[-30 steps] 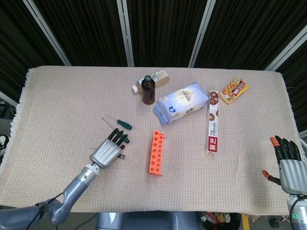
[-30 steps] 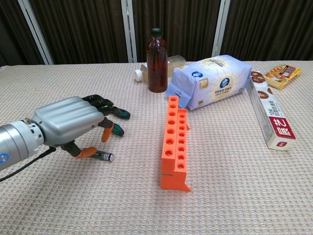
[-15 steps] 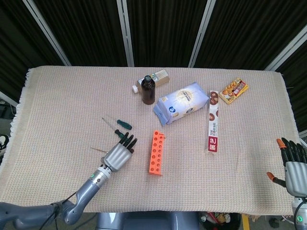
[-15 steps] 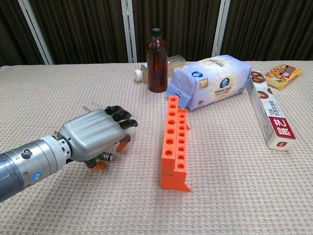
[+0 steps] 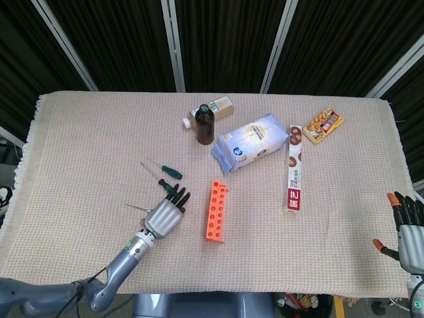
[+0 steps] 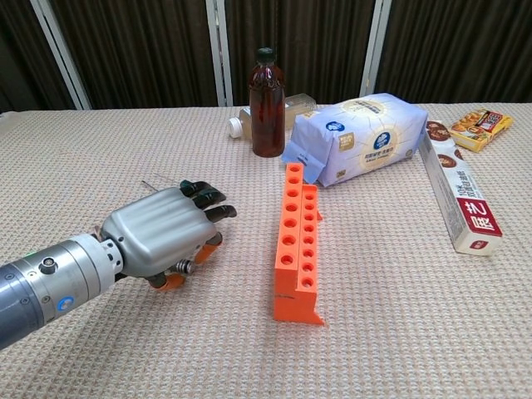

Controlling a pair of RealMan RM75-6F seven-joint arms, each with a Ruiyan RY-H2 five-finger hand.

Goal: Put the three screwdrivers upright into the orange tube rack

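Observation:
The orange tube rack (image 5: 216, 211) (image 6: 299, 241) lies flat on the cloth, with no tool in it. A green-handled screwdriver (image 5: 167, 170) lies up and left of the rack. My left hand (image 5: 165, 212) (image 6: 166, 237) rests palm down just left of the rack, fingers stretched forward. It covers a second screwdriver: its silver-ended handle (image 6: 184, 266) peeks out by the thumb, and its thin shaft (image 5: 136, 207) sticks out to the left. No grip on that screwdriver shows. My right hand (image 5: 411, 228) hangs off the table's right front corner, fingers spread and holding nothing.
A brown bottle (image 5: 205, 124) (image 6: 267, 104) and a blue-white bag (image 5: 250, 142) (image 6: 359, 137) stand behind the rack. A long red-and-white box (image 5: 295, 168) (image 6: 455, 189) lies to the right, with a snack pack (image 5: 322, 125) beyond it.
A second ago my left hand was further left and back; it slid toward the rack over the dark-handled screwdriver. Since half a second ago it barely moved. The right hand moved slightly to the right.

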